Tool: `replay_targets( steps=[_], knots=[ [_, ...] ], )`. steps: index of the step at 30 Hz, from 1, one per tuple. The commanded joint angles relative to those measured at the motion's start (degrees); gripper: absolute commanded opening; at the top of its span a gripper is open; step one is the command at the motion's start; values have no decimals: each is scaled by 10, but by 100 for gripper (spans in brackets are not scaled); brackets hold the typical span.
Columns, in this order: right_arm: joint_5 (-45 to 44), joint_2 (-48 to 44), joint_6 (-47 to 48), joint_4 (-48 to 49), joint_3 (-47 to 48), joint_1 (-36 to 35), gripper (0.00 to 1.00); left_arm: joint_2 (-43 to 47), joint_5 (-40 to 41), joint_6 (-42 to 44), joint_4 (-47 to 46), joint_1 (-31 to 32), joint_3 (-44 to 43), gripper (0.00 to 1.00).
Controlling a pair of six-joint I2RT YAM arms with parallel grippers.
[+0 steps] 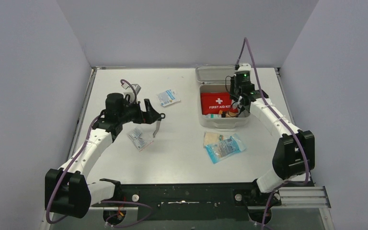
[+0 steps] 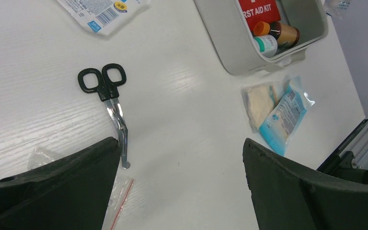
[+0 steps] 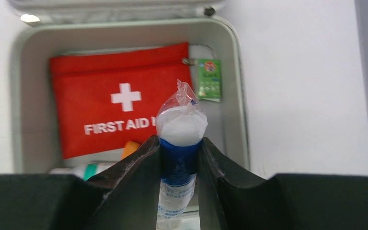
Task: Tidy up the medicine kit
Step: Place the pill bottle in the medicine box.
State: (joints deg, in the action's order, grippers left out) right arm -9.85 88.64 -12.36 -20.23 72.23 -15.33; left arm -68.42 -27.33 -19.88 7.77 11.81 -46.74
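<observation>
The medicine kit [image 1: 223, 120] is a pale grey box standing open at the back right, its lid [image 1: 214, 73] laid back. Inside lie a red First Aid Kit pouch [image 3: 110, 108] and small bottles [image 2: 275, 36]. My right gripper [image 3: 179, 141] hovers over the kit's right side [image 3: 235, 96], shut on a plastic-wrapped white roll with a blue band [image 3: 182, 127]. Black-handled scissors [image 2: 108, 93] lie flat on the table. My left gripper [image 2: 178, 143] is open just above them, the blade tip beside its left finger [image 2: 76, 182].
A blue packet [image 1: 226, 147] and a gauze pad [image 1: 212, 138] lie in front of the kit. A white and blue packet [image 1: 168, 97] sits mid-table. A clear zip bag [image 1: 139, 138] lies under my left arm. A small green box lies beside the pouch.
</observation>
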Motion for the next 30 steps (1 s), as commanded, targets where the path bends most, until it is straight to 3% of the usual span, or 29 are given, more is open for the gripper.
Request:
replay_targets(
  steps=[1,19,30],
  knots=[
    [-105,29,72,-29,17,2,28,19,12,48,27,14,-7,97],
    [-154,171,135,-56,39,20,28,30,40,66,51,28,-13,97],
    [-150,217,142,-88,52,23,34,30,40,66,51,27,-14,97]
  ],
)
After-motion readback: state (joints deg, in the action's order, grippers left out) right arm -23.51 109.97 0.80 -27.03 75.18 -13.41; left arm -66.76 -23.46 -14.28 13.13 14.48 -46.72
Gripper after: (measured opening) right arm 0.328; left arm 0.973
